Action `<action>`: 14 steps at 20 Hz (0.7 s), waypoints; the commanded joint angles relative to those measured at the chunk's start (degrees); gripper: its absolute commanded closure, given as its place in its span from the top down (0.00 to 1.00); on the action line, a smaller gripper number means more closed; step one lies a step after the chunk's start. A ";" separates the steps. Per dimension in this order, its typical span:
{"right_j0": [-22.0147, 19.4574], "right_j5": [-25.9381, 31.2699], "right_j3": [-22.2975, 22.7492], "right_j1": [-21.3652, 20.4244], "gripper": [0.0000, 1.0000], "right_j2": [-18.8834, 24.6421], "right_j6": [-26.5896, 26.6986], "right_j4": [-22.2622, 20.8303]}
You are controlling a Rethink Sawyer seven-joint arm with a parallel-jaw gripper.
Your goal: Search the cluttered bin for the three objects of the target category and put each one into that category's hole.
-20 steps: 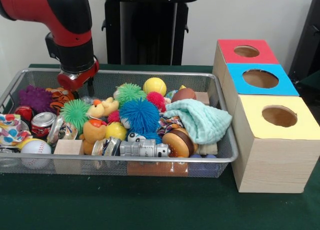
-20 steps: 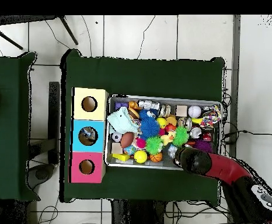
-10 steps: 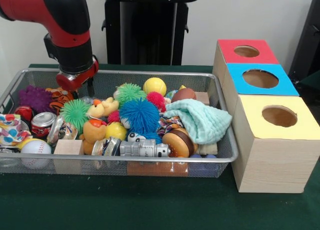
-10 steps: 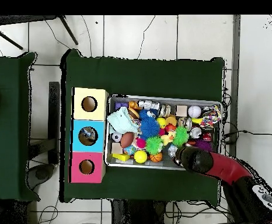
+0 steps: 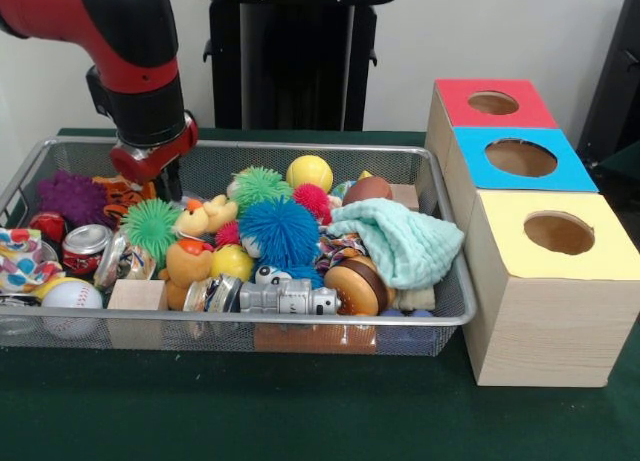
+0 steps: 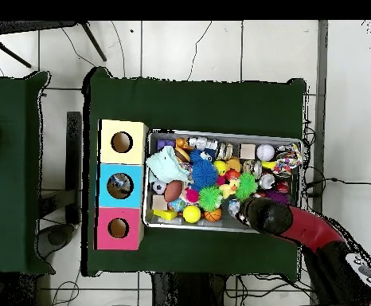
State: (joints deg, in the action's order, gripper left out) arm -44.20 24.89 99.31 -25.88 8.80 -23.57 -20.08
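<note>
Item: gripper (image 5: pixel 165 186), fingers closed, poised over tiger toy (image 5: pixel 118 196) at far-left of wire bin (image 5: pixel 300 326).

Green-covered table (image 5: pixel 300 421) has a wire mesh bin (image 5: pixel 230 331) sitting on it, and right beside that a wooden box (image 5: pixel 540 311) with red, blue, yellow tops.

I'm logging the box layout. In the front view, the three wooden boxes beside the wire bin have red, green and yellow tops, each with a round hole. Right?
Not quite. The middle wooden box has a blue top, not green, as the front view shows. The red-topped box and yellow-topped box are as you say, each with a round hole, beside the wire mesh bin.
</note>
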 commanded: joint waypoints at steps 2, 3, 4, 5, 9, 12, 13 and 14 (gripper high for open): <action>1.66 5.97 4.04 -1.47 0.00 -0.91 -14.18 3.24; 1.76 6.48 4.58 -2.42 0.00 -0.97 -14.13 3.61; 1.69 6.48 5.02 -2.81 0.00 -1.16 -14.07 3.73; 1.82 6.72 5.31 -3.31 0.00 -1.31 -14.09 3.93; 1.98 6.31 5.67 -3.16 0.00 -1.95 -14.17 4.35; 2.13 6.07 5.61 -2.87 0.00 -2.37 -14.20 4.78; 2.20 6.04 5.69 -2.94 0.00 -2.54 -14.20 4.93; 2.27 6.01 5.72 -2.99 0.00 -2.73 -14.23 5.06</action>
State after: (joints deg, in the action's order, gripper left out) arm -42.78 25.09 102.63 -28.91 6.41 -23.57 -17.60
